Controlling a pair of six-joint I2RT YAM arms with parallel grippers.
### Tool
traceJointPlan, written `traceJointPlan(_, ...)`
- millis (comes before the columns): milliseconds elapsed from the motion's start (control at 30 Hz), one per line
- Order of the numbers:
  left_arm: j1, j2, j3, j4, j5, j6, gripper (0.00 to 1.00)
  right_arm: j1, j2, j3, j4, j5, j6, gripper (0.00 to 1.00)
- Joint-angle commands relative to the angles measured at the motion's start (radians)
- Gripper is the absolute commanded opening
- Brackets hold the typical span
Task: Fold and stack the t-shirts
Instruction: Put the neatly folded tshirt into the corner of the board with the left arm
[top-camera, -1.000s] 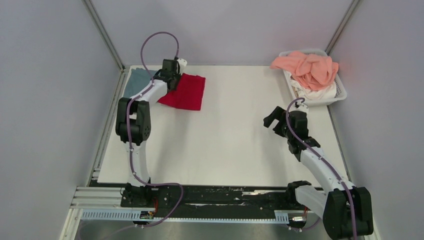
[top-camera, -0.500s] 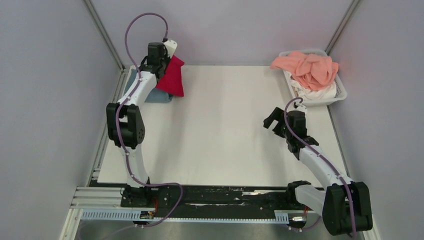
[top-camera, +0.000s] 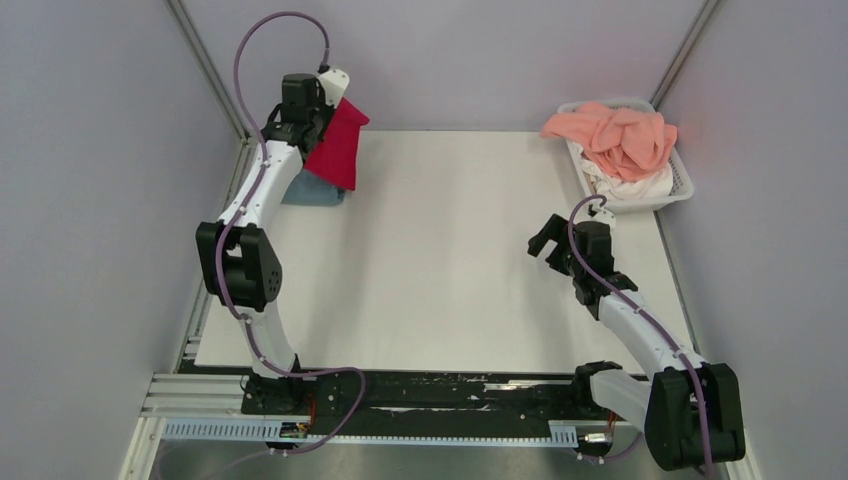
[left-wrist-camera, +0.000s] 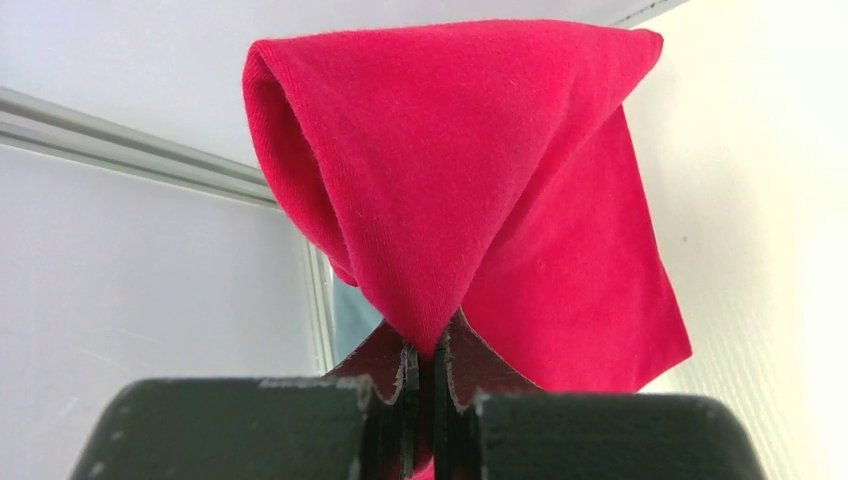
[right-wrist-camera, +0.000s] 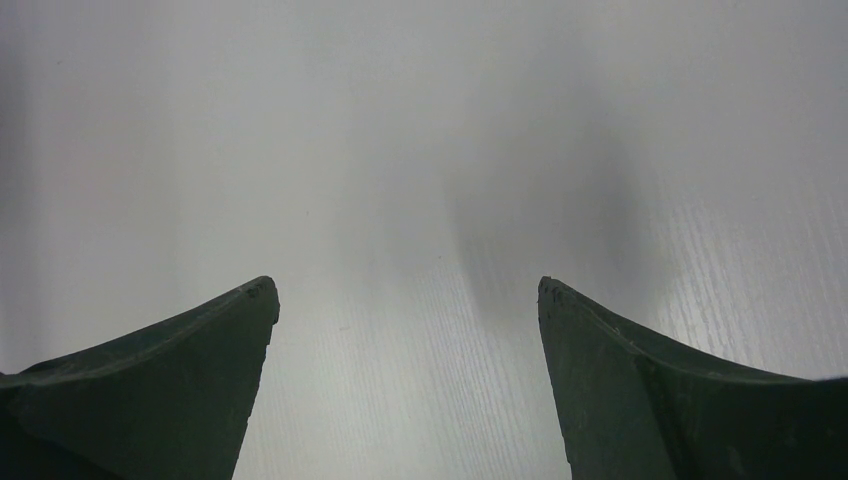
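Left gripper (left-wrist-camera: 425, 365) pinching red t-shirt (top-camera: 337, 146), hanging over blue-grey t-shirt (top-camera: 312, 190) far left; right gripper (right-wrist-camera: 405, 300) hovering, fingers spread.

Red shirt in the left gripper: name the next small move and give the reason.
Probably lower it onto the blue-grey shirt and open. The left gripper is shut on the red shirt, which hangs folded just above that shirt in the table's far left corner; the right gripper is open and empty.
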Motion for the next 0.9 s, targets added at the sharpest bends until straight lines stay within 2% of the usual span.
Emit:
traceJointPlan(0,0.018,-0.095,0.062,0.017,0.050,0.018,0.00,-0.006,0.007,0.028,0.036,0.021,-0.013,1.00)
traceJointPlan(333,0.084,-0.067,0.004,0.012,0.121,-0.026,0.00,-0.006,0.036,0.038,0.029,0.033,-0.011,1.00)
traceJointPlan(500,0.161,0.029,0.024,0.005,0.211,-0.052,0.00,-0.006,0.050,0.045,0.020,0.041,-0.013,1.00)
traceJointPlan(867,0.239,0.275,0.202,-0.073,0.251,-0.088,0.00,-0.006,0.063,0.059,0.001,0.071,-0.017,1.00)
